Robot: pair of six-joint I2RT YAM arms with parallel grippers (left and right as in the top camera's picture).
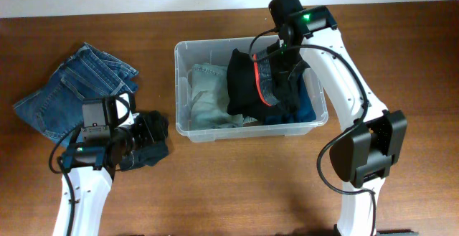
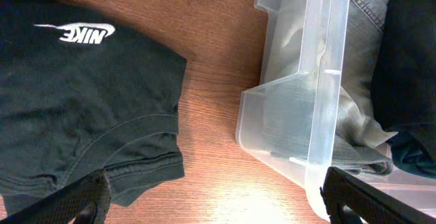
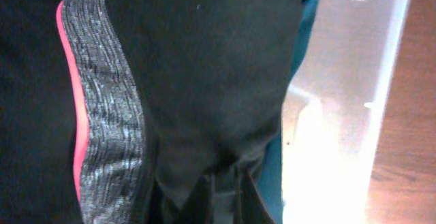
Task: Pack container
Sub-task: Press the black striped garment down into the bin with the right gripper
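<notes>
Nearest to me, the left arm [image 1: 79, 193] is reaching out over the brown wooden counter [image 1: 244, 186]. I am seeing the left fingers [image 2: 85, 198] standing wide apart and holding nothing. They are hanging over the edge of a black shirt [image 2: 75, 101] with a white Nike mark. This shirt is lying crumpled on the counter just beside the container's left end, apart from its wall.

The container [image 1: 247, 132] is sitting in the middle of the counter, long side toward me. In the left wrist view its clear corner [image 2: 320, 81] is showing a pale folded garment [image 2: 300, 122] pressing against the inside wall. From above, that pale garment is filling the left part of the bin. A black garment [image 1: 244, 85] with a grey band and a pink-red stripe is bulging up over the middle. Some teal cloth [image 1: 310, 108] is lying low at the right end.

The right arm [image 1: 341, 67] is coming in from the right side and bending over the far rim. I am reading the right fingers [image 1: 282, 52] as closed on the black garment. In the right wrist view the dark fabric is filling the left and middle of the frame and its creases are gathering toward the bottom edge.

Farther left, folded blue jeans [image 1: 72, 85] are lying on the counter, well apart from the container.
</notes>
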